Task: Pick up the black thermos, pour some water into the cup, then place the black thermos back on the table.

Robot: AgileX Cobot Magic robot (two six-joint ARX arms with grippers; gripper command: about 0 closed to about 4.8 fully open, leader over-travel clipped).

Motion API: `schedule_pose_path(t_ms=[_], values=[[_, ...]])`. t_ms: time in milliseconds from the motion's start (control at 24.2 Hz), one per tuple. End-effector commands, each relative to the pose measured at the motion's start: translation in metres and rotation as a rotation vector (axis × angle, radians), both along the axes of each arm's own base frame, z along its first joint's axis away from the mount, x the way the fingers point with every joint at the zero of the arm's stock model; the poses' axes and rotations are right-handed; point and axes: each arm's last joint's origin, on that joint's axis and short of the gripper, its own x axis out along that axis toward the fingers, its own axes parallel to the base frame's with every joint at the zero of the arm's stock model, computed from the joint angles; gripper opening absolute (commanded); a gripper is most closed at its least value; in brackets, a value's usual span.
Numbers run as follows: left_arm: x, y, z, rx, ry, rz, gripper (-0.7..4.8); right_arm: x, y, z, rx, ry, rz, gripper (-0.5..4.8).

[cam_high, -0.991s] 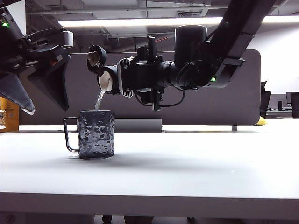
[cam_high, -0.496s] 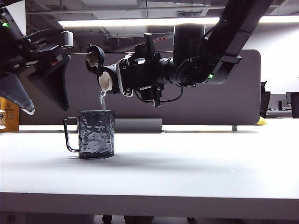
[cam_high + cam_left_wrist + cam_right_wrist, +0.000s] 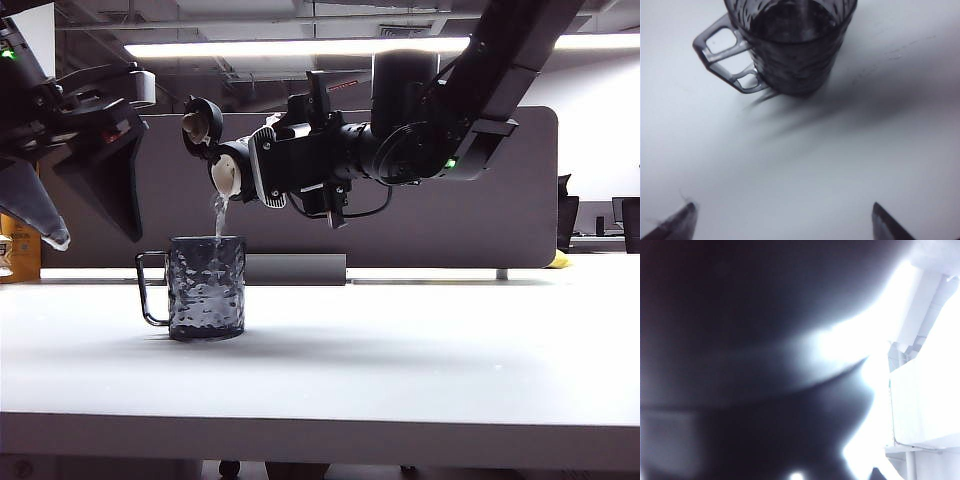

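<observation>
The black thermos [image 3: 232, 170] lies nearly level in the air, its flip lid [image 3: 203, 122] open, and a thin stream of water [image 3: 219, 214] falls from its beige mouth. My right gripper [image 3: 268, 168] is shut on its body, which fills the right wrist view as a dark blur [image 3: 740, 340]. The cup [image 3: 206, 287], a dark dimpled glass mug with its handle to the left, stands on the white table [image 3: 400, 360] right under the mouth. My left gripper [image 3: 97, 236] hangs open and empty above and left of the cup [image 3: 795, 45], fingertips [image 3: 687, 212] wide apart.
A grey-brown divider panel [image 3: 480, 230] runs along the back of the table. A yellow-orange object [image 3: 20, 245] stands at the far left behind my left arm. Ceiling lights glare at the top.
The right wrist has rolled a little, and the thermos mouth sits in nearly the same place. Water keeps running into the cup. The left arm has moved slightly.
</observation>
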Motion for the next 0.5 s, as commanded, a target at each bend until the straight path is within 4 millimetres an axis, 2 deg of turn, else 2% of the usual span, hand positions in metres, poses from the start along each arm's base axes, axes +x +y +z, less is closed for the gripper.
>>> schedule_pose_path(t_ms=[41, 248, 496], values=[[-0.0005, -0.0005, 0.0012, -0.003, 0.001, -0.009, 4.79, -0.0027, 0.0006, 0.0165, 0.011, -0.114, 0.013, 0.65], [-0.0016, 0.0, 0.0002, 0.005, 0.016, -0.009, 4.79, -0.0034, 0.0003, 0.0187, -0.018, -0.184, -0.005, 0.65], [-0.0017, 0.0, 0.0001, 0.005, 0.017, -0.009, 4.79, -0.0037, 0.0008, 0.0187, -0.017, -0.184, -0.003, 0.65]])
